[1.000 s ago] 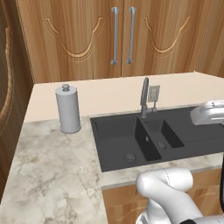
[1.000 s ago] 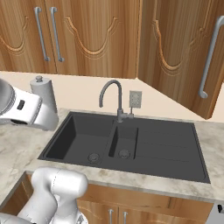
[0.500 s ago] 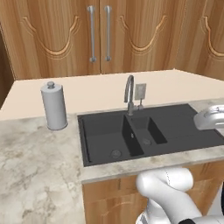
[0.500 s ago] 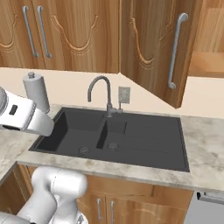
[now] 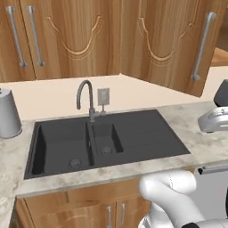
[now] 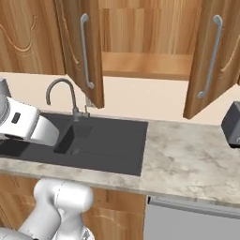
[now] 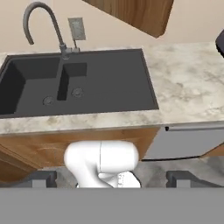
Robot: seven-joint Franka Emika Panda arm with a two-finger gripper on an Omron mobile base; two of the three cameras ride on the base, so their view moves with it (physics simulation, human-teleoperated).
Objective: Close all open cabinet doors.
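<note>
Two cabinet doors stand open above the counter. In the right base view the left open door (image 6: 77, 47) swings out over the sink and the right open door (image 6: 211, 56) hangs ajar, with the bare cabinet shelf (image 6: 145, 65) between them. The left base view shows the left open door (image 5: 169, 44) angled toward me, beside closed doors (image 5: 75, 40). My gripper (image 7: 113, 179) is open, its dark fingertips (image 7: 39, 179) far apart with nothing between them. It hangs well short of the doors, out in front of the counter.
A black double sink (image 5: 102, 142) with a curved faucet (image 5: 87, 100) is set in the marble counter (image 6: 187, 159). A grey canister (image 5: 6, 113) stands at the left, a dark appliance (image 6: 232, 124) at the right. A grey dishwasher front (image 6: 187, 220) sits below.
The whole picture has slid left, so the base has driven right. The two open doors and the open cabinet have come into view; the canister now sits at the left edge.
</note>
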